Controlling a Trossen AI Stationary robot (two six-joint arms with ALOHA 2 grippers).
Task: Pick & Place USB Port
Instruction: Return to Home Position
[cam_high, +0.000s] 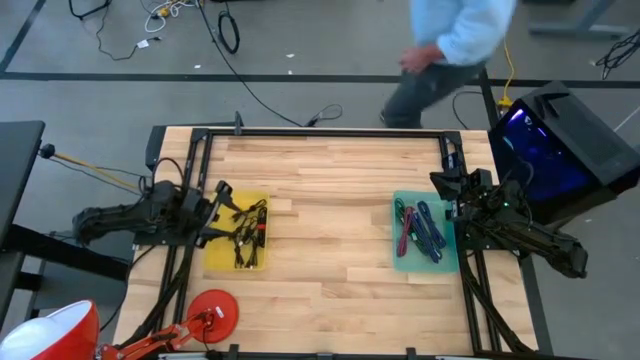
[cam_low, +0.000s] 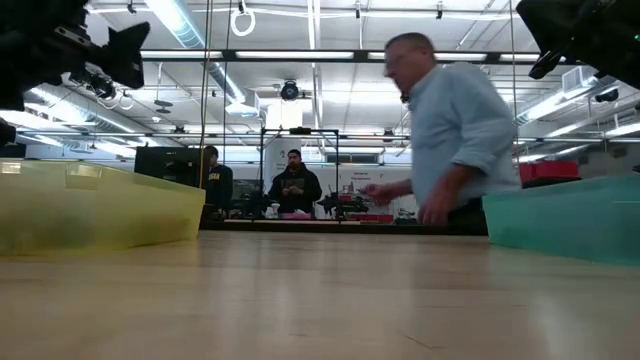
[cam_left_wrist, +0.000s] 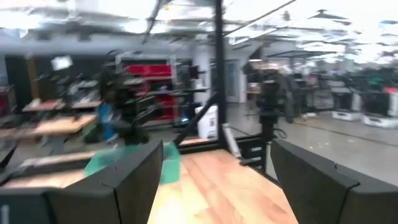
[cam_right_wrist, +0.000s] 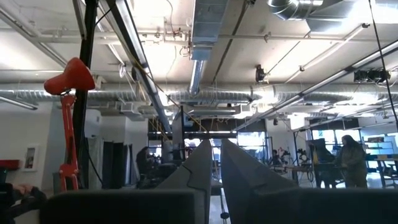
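A yellow tray (cam_high: 236, 232) on the table's left holds several dark cables and plugs. A teal tray (cam_high: 425, 234) on the right holds red and blue cables. Which piece is the USB port I cannot tell. My left gripper (cam_high: 222, 205) hovers over the yellow tray's left rim, open and holding nothing. In the left wrist view it (cam_left_wrist: 217, 148) points across the table toward the teal tray (cam_left_wrist: 134, 165). My right gripper (cam_high: 446, 184) is raised beside the teal tray's far right corner. It (cam_right_wrist: 214, 144) is shut on nothing and tilts up toward the ceiling.
Bare wood (cam_high: 330, 230) lies between the two trays. A black frame (cam_high: 320, 133) runs round the table. A red desk lamp (cam_high: 212, 314) stands at the near left and a dark box with blue light (cam_high: 560, 150) at the far right. A person (cam_high: 450, 40) walks past the far edge.
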